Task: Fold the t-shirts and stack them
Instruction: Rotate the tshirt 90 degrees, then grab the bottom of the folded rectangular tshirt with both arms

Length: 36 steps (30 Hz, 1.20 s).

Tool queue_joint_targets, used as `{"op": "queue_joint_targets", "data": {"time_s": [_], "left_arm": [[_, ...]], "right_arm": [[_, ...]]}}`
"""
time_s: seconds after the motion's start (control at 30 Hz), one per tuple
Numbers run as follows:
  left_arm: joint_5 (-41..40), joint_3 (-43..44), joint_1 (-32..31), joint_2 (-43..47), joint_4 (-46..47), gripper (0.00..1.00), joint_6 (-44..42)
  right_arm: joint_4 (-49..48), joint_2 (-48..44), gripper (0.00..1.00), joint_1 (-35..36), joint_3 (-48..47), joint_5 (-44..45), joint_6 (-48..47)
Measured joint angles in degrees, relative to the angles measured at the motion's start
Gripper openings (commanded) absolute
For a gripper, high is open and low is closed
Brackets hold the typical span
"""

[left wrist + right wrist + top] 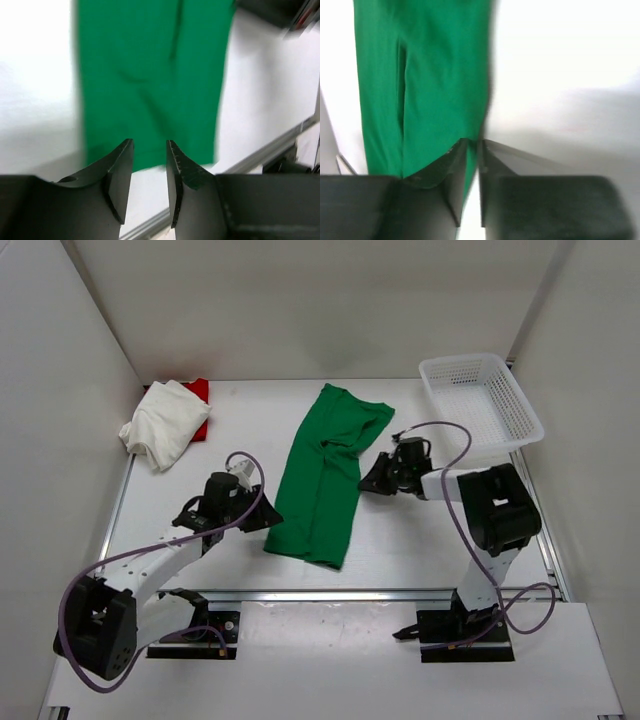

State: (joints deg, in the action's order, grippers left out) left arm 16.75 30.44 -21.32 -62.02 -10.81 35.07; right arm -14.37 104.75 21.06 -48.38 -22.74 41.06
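The green t-shirt (322,480), folded into a long strip, is lying slanted at the middle of the table (420,530), while the crumpled white t-shirt (165,423) is resting on the red t-shirt (199,392) in the far-left corner.

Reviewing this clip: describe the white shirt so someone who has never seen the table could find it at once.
Start at the far left corner of the table. The bunched heap there is the white shirt, lying on the red shirt, of which only an edge shows. The green shirt lies spread long in the middle; this one is pale and crumpled.
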Motion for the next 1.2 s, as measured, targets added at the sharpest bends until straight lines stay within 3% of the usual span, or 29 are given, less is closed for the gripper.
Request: {"op": "queue_joint_targets", "data": {"time_s": [0.07, 0.23, 0.37, 0.6, 0.73, 0.93, 1.13, 1.2], "left_arm": [[-0.1, -1.3, -2.4, -0.7, 0.5, 0.46, 0.3], [-0.1, -5.7, -5.9, -1.6, 0.7, 0.58, 0.7], [-0.3, -7.5, -6.6, -2.1, -0.1, 0.58, 0.3], [-3.3, -10.0, -6.2, -0.2, 0.4, 0.58, 0.3], [-4.8, -10.5, -6.5, -0.2, 1.2, 0.48, 0.8], [-4.5, -10.6, -7.4, -2.8, 5.1, 0.46, 1.3], [-4.2, -10.8, -7.9, -4.1, 6.8, 0.31, 1.9], [-4.2, -11.2, -8.0, -4.2, 7.2, 0.21, 2.0]], "right_arm": [[3.0, -0.4, 0.31, -5.4, -1.2, -2.4, -3.1], [6.3, -8.5, 0.37, -9.7, 5.0, -2.8, -7.2], [9.5, -20.7, 0.38, -5.2, 15.0, -1.8, -8.2], [11.8, -37.2, 0.41, 9.0, 28.9, 1.9, -3.0], [9.8, -41.5, 0.41, 12.8, 32.7, 3.6, 1.9], [5.3, -40.8, 0.39, 17.8, 34.3, 4.7, 7.6], [0.4, -37.4, 0.24, 19.0, 35.2, 4.3, 11.0], [-1.5, -37.0, 0.16, 18.9, 36.3, 4.0, 11.7]]}}
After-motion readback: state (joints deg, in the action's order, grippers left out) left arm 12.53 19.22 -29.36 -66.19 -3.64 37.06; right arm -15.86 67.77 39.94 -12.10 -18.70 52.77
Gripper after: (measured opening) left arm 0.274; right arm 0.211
